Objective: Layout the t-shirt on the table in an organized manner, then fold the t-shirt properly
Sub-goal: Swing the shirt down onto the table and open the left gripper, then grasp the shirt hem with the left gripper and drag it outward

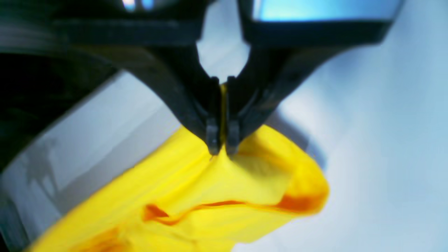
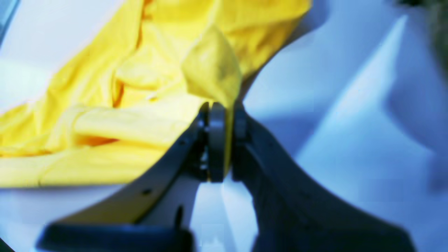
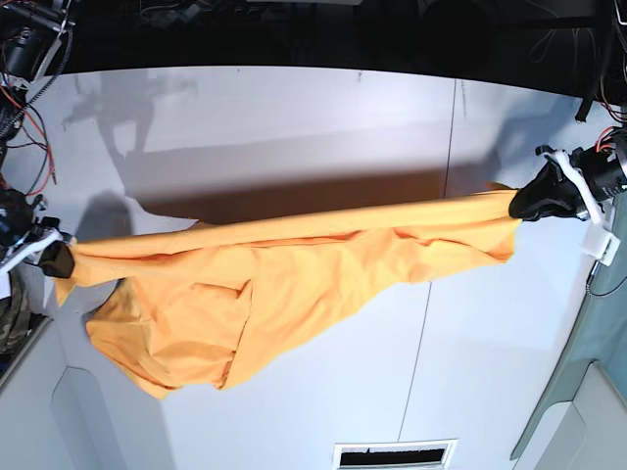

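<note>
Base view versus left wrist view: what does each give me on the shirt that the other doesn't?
Only the base view shows the whole t-shirt stretched between both arms, the right gripper pinching its other end, the bulk sagging toward that side, and the table with its dark seam. Only the left wrist view shows the left gripper close up, jaws shut on a thin pinch of fabric, though it is blurred. Both show the yellow-orange cloth held by the left gripper above the white tabletop.
</note>
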`<state>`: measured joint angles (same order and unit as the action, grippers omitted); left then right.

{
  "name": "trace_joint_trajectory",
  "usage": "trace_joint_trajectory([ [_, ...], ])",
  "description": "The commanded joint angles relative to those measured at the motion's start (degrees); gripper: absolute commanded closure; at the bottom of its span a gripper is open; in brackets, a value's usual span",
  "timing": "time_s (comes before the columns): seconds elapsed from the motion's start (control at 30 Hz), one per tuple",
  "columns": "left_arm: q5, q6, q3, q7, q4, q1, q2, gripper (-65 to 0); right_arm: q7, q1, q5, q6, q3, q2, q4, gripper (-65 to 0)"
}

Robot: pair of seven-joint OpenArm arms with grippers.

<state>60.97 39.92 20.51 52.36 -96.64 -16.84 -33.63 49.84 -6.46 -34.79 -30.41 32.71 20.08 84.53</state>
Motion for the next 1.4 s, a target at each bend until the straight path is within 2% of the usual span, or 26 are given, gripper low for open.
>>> trace_joint_trajectory([
  [0.0,0.9,0.08,0.61,0.44,-3.1,-1.9,-1.49,0.0,-1.33,1.33,-0.28,0.61,2.45,2.4,1.29,0.0],
  [0.1,1.66,0.08,0.61,0.59,-8.72,-7.3,-1.6,0.0,-0.59,7.02,-1.75,0.59,7.13,3.02,1.88,0.0],
  [0.2,2.43,0.08,0.5,0.59,-9.68,-11.74,-1.25,0.0,0.07,12.9,-1.95,0.63,10.29,2.89,1.86,0.0],
  [0.3,2.64,0.08,0.39,-0.26,-9.68,-14.49,0.04,-20.7,-1.4,17.64,-4.24,0.59,11.39,2.43,1.81,0.0],
  [0.33,2.64,0.08,0.39,-0.87,-9.68,-14.8,0.79,-27.0,-2.58,18.45,-4.2,0.61,11.39,2.05,1.81,-7.5],
  [0.37,2.6,0.08,0.39,-1.31,-9.68,-14.86,1.64,-31.2,-3.98,18.82,-4.17,0.59,11.37,1.6,1.81,-20.1],
  [0.4,2.36,0.08,0.39,-1.99,-9.68,-14.84,2.25,-32.9,-5.14,18.88,-4.22,0.59,11.37,0.98,1.81,-31.1],
  [0.43,2.01,0.08,0.39,-2.64,-9.68,-14.73,2.69,-32.9,-6.12,18.78,-4.24,0.59,11.34,0.57,1.81,-39.2],
  [0.47,1.33,0.08,0.39,-3.48,-9.68,-14.71,2.91,-32.9,-6.43,18.38,-4.24,0.61,11.19,0.15,1.84,-42.8],
  [0.67,0.26,0.08,0.37,-4.57,-9.97,-11.69,3.45,-32.9,-6.05,13.64,-6.12,-0.09,10.99,-2.54,1.86,-43.0],
  [0.77,-0.02,0.08,-1.73,-5.44,-11.23,-10.38,3.48,-32.9,-6.08,11.87,-6.14,-0.5,10.45,-4.11,1.86,-43.0],
  [0.87,-7.26,0.08,-8.66,-8.02,-13.42,-8.96,3.98,-32.9,-6.27,11.21,-5.07,-0.46,7.89,-5.49,1.84,-43.0],
  [0.97,-16.41,0.08,-18.84,-12.0,-14.56,-5.86,5.33,-32.9,-7.08,9.75,-0.87,-0.39,4.61,-7.06,1.81,-43.0],
  [1.1,-33.29,-0.26,-33.38,-13.86,-14.49,-1.6,9.81,-32.9,-9.38,9.49,4.11,0.68,0.61,-7.26,1.81,-43.0],
  [1.23,-49.53,-8.48,-46.14,-18.8,-12.46,0.22,12.41,-32.9,-9.35,9.49,5.09,0.66,-0.15,-7.23,1.81,-43.0],
  [1.37,-58.88,-18.25,-56.04,-19.43,-10.16,4.57,14.91,-32.9,-9.35,9.51,6.99,0.68,-0.11,-7.23,1.77,-43.0],
])
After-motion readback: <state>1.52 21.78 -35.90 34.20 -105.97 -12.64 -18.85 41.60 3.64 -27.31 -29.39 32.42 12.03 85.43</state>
